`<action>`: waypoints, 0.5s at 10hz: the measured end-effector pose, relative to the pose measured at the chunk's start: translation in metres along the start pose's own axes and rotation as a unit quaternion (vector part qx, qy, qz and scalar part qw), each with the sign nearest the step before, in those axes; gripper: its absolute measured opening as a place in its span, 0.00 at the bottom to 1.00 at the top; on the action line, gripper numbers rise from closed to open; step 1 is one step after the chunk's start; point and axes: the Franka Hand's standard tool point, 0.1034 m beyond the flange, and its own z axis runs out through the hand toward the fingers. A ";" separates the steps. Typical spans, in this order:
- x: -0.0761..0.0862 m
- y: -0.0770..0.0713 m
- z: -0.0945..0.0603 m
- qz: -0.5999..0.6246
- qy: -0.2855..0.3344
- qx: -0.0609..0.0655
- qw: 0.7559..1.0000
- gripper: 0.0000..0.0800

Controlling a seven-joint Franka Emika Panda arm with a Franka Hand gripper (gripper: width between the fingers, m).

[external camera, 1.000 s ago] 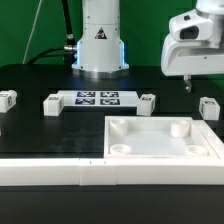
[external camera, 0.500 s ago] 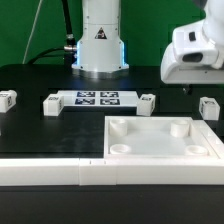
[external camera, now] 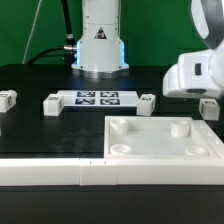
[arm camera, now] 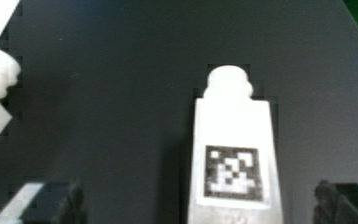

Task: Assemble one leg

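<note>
Black tabletop (external camera: 30, 130) (white rim (external camera: 50, 175) in front), green backdrop (external camera: 10, 20); hand (arm camera: 190, 205) spread wide above leg (arm camera: 229, 140).

Marker board (external camera: 97, 98) flat on black table (external camera: 40, 135); socketed white square piece (external camera: 160, 143) nearby

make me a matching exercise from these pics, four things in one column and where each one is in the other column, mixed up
1 marker board
2 white square piece
3 gripper
4 leftmost leg

a over the rightmost leg
b at the exterior view's left edge
c in front of the robot base
d nearer the camera than the legs

Pairs: 1-c, 2-d, 3-a, 4-b
</note>
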 end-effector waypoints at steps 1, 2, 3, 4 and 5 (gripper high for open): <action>0.001 -0.004 0.003 -0.003 0.004 0.000 1.000 0.81; 0.002 -0.005 0.006 -0.004 0.008 0.001 1.000 0.81; 0.004 -0.006 0.011 -0.004 0.014 0.002 1.000 0.81; 0.008 -0.005 0.018 -0.003 0.019 0.004 1.000 0.81; 0.009 -0.002 0.022 -0.001 0.021 0.004 1.000 0.81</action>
